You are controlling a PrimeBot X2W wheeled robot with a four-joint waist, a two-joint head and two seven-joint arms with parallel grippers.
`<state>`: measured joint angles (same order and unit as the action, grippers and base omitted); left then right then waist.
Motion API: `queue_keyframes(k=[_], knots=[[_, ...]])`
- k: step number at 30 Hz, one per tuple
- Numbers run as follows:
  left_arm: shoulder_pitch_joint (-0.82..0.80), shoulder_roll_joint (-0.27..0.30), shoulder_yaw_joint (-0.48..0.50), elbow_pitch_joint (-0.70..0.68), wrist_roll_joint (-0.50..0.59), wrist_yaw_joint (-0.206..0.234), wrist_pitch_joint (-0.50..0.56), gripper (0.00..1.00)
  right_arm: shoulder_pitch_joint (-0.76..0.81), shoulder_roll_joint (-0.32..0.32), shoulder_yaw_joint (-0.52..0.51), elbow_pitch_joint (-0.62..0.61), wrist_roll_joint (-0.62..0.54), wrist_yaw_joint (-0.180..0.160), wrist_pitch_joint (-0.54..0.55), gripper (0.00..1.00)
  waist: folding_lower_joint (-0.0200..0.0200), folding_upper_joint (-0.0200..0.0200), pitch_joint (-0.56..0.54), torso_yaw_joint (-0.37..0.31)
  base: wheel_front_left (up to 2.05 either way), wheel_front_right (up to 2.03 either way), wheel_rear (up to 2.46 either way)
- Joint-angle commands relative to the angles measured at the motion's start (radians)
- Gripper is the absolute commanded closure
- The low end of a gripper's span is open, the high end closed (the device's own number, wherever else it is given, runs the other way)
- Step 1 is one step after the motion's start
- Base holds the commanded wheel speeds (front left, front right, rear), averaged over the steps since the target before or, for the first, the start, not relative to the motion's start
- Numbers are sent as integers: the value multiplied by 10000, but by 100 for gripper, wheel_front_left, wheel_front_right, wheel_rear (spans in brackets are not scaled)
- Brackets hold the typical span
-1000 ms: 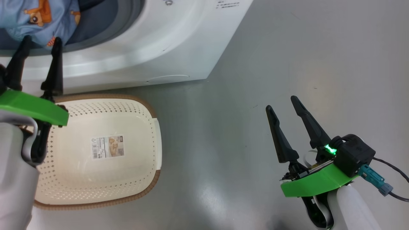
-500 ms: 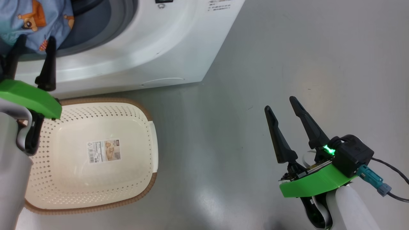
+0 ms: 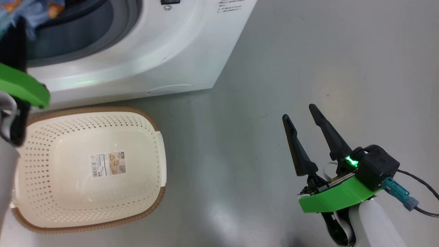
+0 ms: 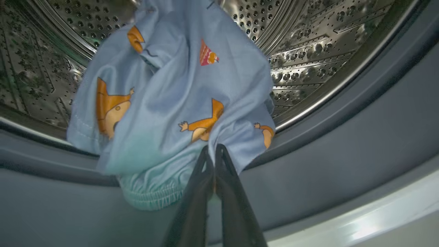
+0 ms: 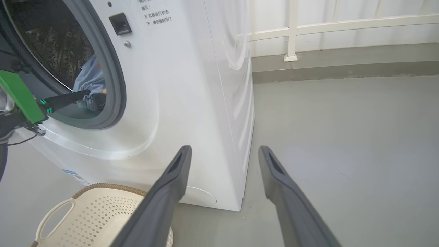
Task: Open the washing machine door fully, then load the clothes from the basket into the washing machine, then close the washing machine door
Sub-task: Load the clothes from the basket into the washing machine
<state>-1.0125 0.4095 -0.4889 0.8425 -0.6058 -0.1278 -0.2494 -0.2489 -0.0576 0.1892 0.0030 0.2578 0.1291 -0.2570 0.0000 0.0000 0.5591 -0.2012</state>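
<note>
The washing machine (image 3: 164, 51) stands on a smooth grey floor (image 3: 308, 51) with a dull sheen (a pale patch of light lies on it out beyond the machine's front corner). Behind the machine, in the right wrist view, a white wall with a white railing (image 5: 291, 31) runs along the back of the room. A low grey kerb (image 5: 343, 65) meets the floor beneath it. The machine's front is glossy white, with a small round flap (image 5: 199, 196) low down near its front corner.

The clothes (image 4: 171, 96), light blue with orange cartoon prints, lie in the mouth of the machine. The bundle is draped from the steel drum (image 4: 325, 41) over the grey-blue rubber gasket (image 4: 343, 137), and its gathered hem hangs down on the gasket. The left jaws are together at the machine's opening. Their dark fingers (image 4: 200, 192) lie side by side with the tips right at the lower edge of the blue cloth. Whether a fold is pinched between them I cannot tell.

The basket (image 3: 85, 228) sits on the floor just in front of the machine, close to its base, with a paper label (image 3: 108, 164) on its bottom. The right jaws stand wide apart, holding nothing, above the floor well away from the machine's front corner.
</note>
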Motion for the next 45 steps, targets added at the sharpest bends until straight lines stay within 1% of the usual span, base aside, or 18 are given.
queue_keyframes(k=[1, 6, 11, 13, 16, 18, 19, 20, 21, 22, 23, 28, 34, 40, 45], knots=[[-529, 601, 300, 51, -89, -29, -107, 100, 108, 72, 332, -209, 113, 16, -48, 0, 0, 0, 18, -69, 0, 0, 0], [-1372, 784, 377, 723, -203, -29, -116, 100, 59, 73, 485, -233, 196, 16, -48, 0, 0, 0, 65, -315, 0, 0, 0], [-2153, 942, 564, 1090, -35, -13, -120, 100, 10, 73, 587, -266, 254, 16, -48, 0, 0, 0, 171, -534, 0, 0, 0], [-2441, 1024, 710, 1130, 151, 86, -121, 100, -26, 73, 645, -274, 288, 16, -48, 0, 0, 0, 221, -654, 0, 0, 0], [-2665, 1038, 866, 1146, 454, 143, -122, 100, -56, 73, 707, -284, 335, 16, -48, 0, 0, 0, 262, -798, 0, 0, 0], [-2695, 922, 879, 1444, 534, 130, -122, 100, -53, 73, 736, -283, 351, 16, -48, 0, 0, 0, 272, -851, 0, 0, 0], [-2722, 878, 847, 1613, 582, 119, -122, 98, -52, 73, 753, -279, 361, 16, -48, 0, 0, 0, 271, -880, 0, 0, 0], [-2756, 848, 806, 1785, 637, 108, -122, 83, -52, 73, 772, -273, 371, 16, -48, 0, 0, 0, 268, -907, 0, 0, 0], [-2791, 796, 789, 1987, 631, 95, -123, 66, -52, 73, 785, -269, 379, 16, -48, 0, 0, 0, 268, -927, 0, 0, 0], [-2844, 755, 759, 2144, 641, 81, -123, 21, -50, 73, 787, -270, 387, 16, -48, 0, 0, 0, 273, -938, 0, 0, 0], [-2912, 740, 744, 2219, 667, 68, -123, 0, -50, 73, 780, -278, 395, 16, -48, 0, 0, 0, 283, -943, 0, 0, 0], [-2971, 695, 837, 2344, 657, 20, -123, 0, -37, 73, 675, -311, 409, 16, -48, 0, 0, 0, 295, -881, 0, 0, 0], [-2734, 556, 1021, 2091, 571, -14, -123, 0, -61, 74, 584, -313, 372, 16, -48, 0, 0, 0, 253, -695, 0, 0, 0], [-2135, 295, 1386, 1415, 442, -25, -123, 0, -54, 74, 477, -282, 262, 16, -48, 0, 0, 0, 124, -459, 0, 0, 0], [-1291, 72, 1799, 669, 341, -26, -124, 0, -20, 74, 362, -240, 159, 16, -48, 0, 0, 0, -27, -271, 0, 0, 0]])
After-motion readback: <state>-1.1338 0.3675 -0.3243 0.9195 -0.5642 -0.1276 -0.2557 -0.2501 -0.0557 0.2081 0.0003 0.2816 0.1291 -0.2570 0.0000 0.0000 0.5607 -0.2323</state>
